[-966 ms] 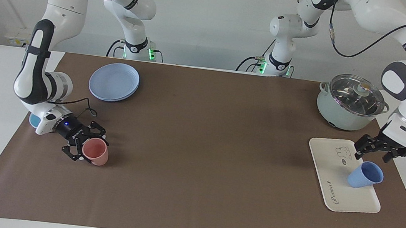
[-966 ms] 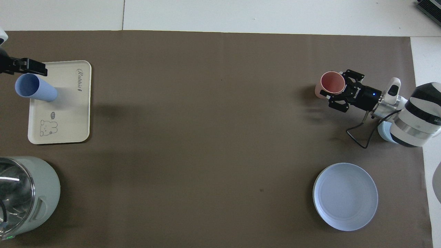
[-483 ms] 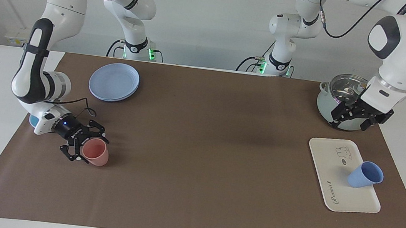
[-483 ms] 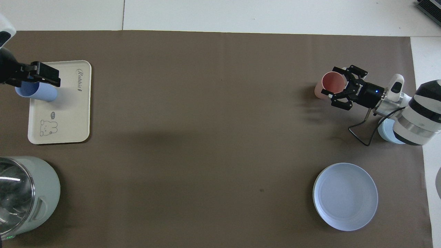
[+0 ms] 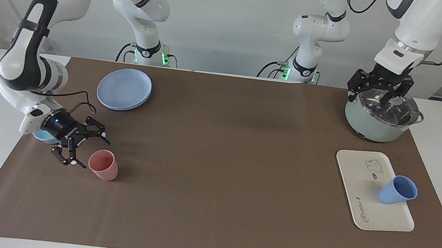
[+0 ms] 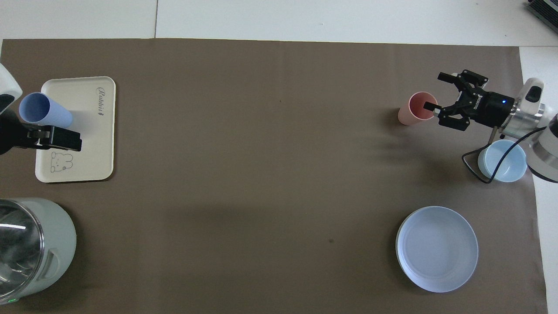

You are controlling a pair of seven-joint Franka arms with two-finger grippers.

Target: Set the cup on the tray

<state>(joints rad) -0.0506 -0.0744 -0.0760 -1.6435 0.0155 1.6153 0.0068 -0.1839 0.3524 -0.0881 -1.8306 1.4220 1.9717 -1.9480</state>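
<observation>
Cup [image 5: 398, 190] stands upright on the tray [image 5: 360, 177] w/ nothing touching it, at the edge away from the bench middle, so the task's cup looks delivered. Left hand [image 5: 380, 85] is up high above the table, fingers spread & empty, prob. clearing out so it can't knock the cup. Right hand [image 5: 80, 144] hangs just beside the pink cup [image 5: 103, 165], fingers released, gripping nothing.

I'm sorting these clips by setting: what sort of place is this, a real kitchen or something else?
Most likely a robotics lab set up as a mock kitchen table, not a real kitchen. Two bench-mounted arms with the left gripper and right gripper work over a brown mat, with a pot and tray laid out against bare white walls.
</observation>
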